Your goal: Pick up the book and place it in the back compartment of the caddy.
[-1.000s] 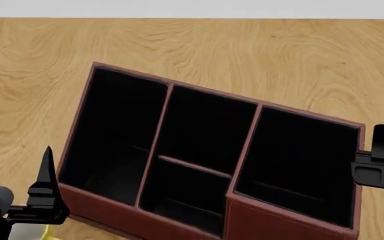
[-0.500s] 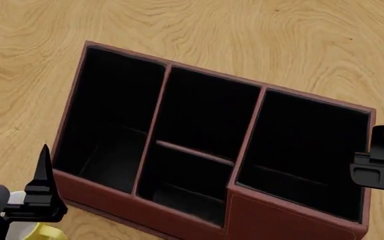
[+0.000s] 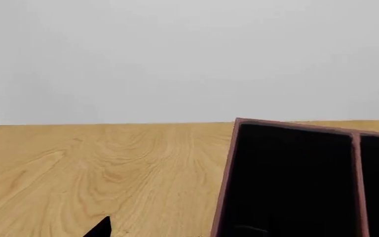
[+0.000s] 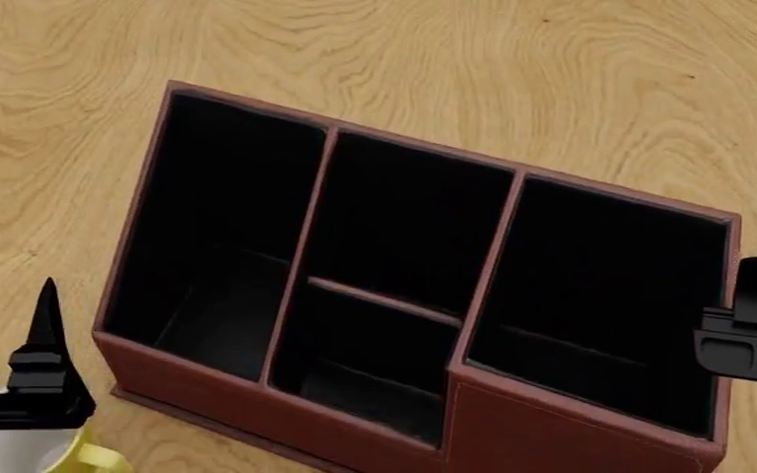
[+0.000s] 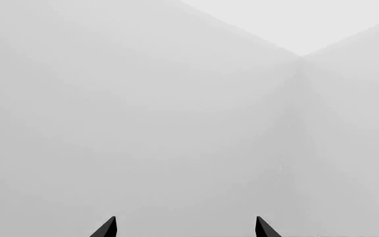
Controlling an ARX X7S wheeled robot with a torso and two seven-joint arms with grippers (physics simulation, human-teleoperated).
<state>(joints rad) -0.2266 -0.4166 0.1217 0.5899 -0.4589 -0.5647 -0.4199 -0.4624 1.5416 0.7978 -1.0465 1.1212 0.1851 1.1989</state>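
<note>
Left gripper (image 4: 39,379) hovers just outside the caddy's (image 4: 273,419) near-left corner, one finger pointing up above a white and yellow mug (image 4: 36,455); whether its jaws are parted cannot be told. The back compartment (image 4: 412,227) is empty. Right gripper (image 5: 184,228) sits beside the caddy's right wall, fingertips spread apart, holding nothing. No book shows.

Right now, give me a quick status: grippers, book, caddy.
Right gripper open, empty, facing bare wall. Left gripper beside the caddy, state unclear. Book not in view. All four caddy cells empty; back compartment unobstructed.
</note>
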